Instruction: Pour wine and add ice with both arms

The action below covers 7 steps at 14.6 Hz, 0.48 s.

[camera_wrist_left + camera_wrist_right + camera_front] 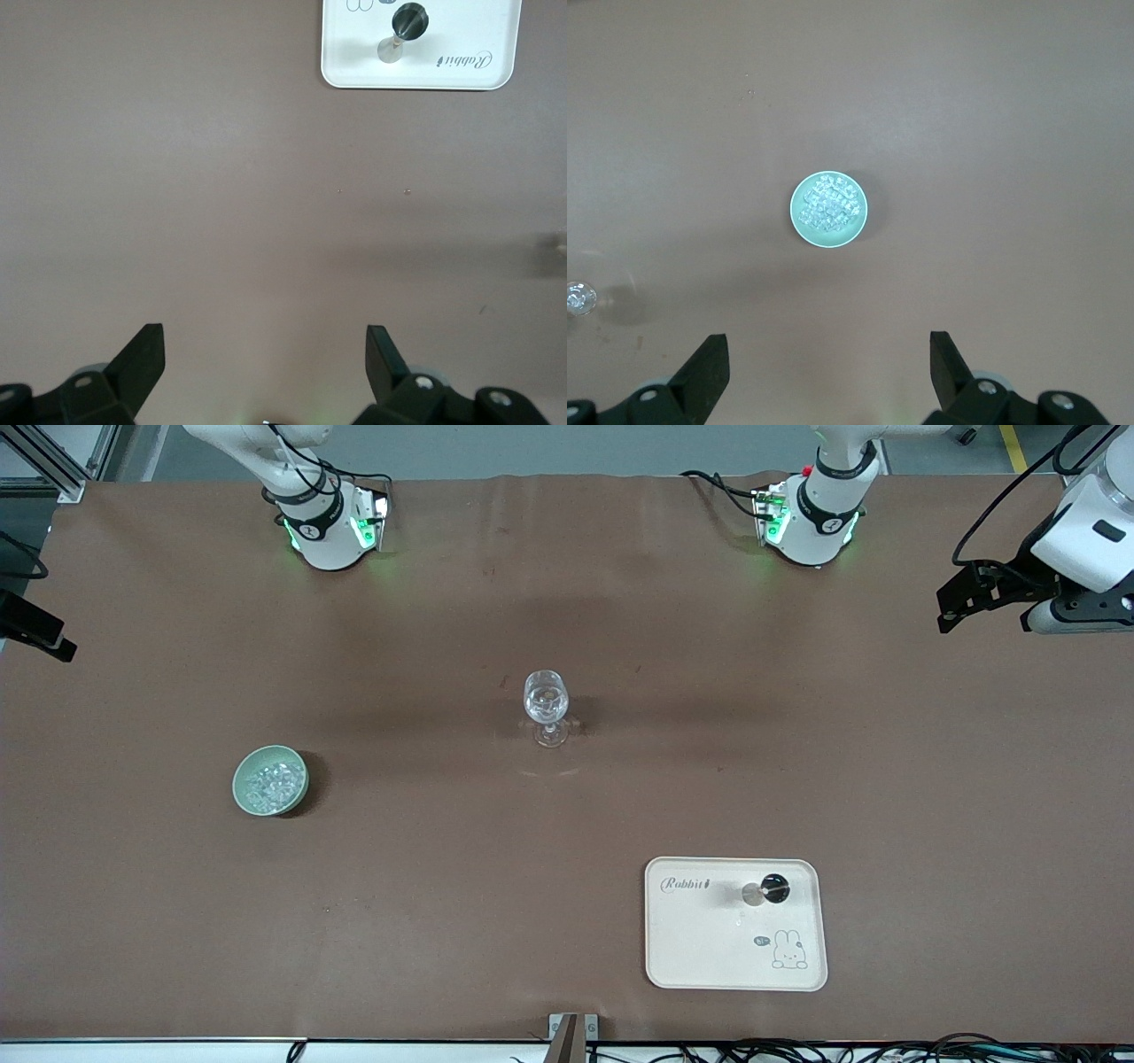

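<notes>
A clear wine glass [545, 704] stands upright mid-table. Toward the right arm's end, a pale green bowl [270, 779] holds a heap of ice [272, 784], also seen in the right wrist view as ice [828, 204]. On a white tray [709, 948] nearer the camera stands a small dark-topped vessel with a silvery foot [772, 888], which the left wrist view also shows [403, 27]. My left gripper [266, 332] hangs open and empty high over bare table [961, 598]. My right gripper [828, 339] is open and empty, high above the bowl's end of the table [40, 633].
A brown mat [567, 824] covers the whole table. The two arm bases [328, 531] [811, 522] stand along the edge farthest from the camera. Cables run along the nearest edge [797, 1050]. The glass's rim shows at the border of the right wrist view [578, 297].
</notes>
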Tool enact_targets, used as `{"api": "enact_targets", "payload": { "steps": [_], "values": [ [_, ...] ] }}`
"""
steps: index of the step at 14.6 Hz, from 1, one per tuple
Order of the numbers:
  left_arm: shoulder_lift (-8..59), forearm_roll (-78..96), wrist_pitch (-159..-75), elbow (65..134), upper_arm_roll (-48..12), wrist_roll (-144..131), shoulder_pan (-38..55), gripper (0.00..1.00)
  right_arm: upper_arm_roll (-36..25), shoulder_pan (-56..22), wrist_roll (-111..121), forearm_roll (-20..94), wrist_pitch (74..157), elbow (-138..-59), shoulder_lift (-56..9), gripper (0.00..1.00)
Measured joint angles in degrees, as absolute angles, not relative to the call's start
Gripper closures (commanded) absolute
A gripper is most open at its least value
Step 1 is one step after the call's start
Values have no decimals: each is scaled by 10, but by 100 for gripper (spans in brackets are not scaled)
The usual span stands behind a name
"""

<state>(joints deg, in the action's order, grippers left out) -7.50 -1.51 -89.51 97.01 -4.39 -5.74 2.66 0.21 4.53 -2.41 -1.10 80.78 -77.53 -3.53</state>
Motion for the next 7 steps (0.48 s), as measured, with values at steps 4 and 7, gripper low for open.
{"api": "enact_targets", "payload": {
  "steps": [4, 7],
  "values": [
    [-75, -15, -893, 970, -42, -57, 27, 0, -20, 33, -24, -11, 807, -775, -35, 0],
    [-75, -15, -893, 970, -42, -57, 27, 0, -23, 33, -20, -11, 807, -775, -35, 0]
  ]
}}
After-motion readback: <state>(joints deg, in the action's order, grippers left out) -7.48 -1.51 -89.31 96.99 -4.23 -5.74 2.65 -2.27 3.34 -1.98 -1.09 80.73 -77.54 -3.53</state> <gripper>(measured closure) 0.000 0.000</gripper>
